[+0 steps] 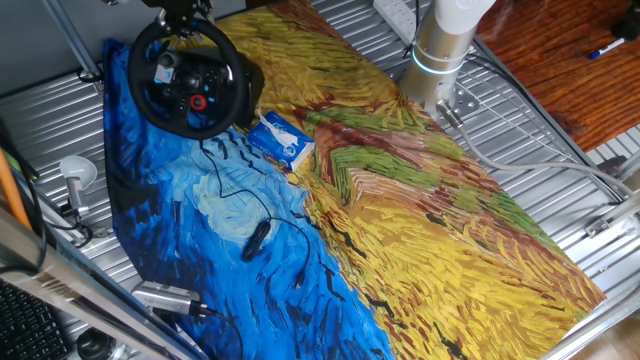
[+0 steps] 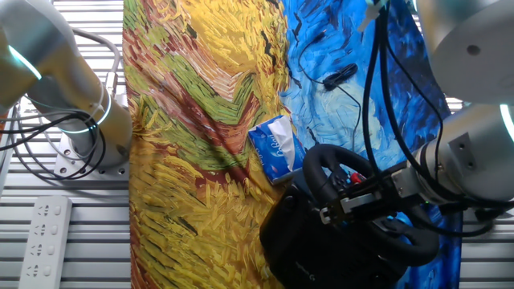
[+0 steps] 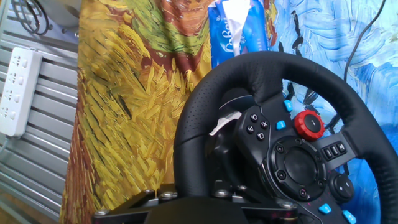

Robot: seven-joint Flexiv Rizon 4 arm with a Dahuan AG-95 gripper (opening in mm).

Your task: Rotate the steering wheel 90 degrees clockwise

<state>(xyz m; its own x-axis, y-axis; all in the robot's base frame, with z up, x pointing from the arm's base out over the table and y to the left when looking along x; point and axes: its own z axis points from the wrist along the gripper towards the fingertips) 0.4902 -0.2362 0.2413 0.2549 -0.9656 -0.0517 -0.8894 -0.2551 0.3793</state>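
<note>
The black steering wheel (image 1: 193,84) stands on its black base at the far left of the painted cloth. Its hub carries small buttons and a red knob (image 3: 309,124). In the other fixed view the wheel (image 2: 321,163) is at the bottom right. My gripper (image 1: 185,14) sits on the top of the rim, seen in the other fixed view (image 2: 354,200) clamped across it. In the hand view the thick rim (image 3: 261,67) runs down between my jaws at the gripper (image 3: 193,202). The jaws look shut on the rim; the fingertips are hidden behind it.
A small blue-white box (image 1: 282,140) lies beside the wheel's base, also in the hand view (image 3: 239,28). A thin black cable with an inline piece (image 1: 255,238) lies on the blue cloth. The arm's base (image 1: 440,60) stands at the back. A white power strip (image 3: 15,84) lies off the cloth.
</note>
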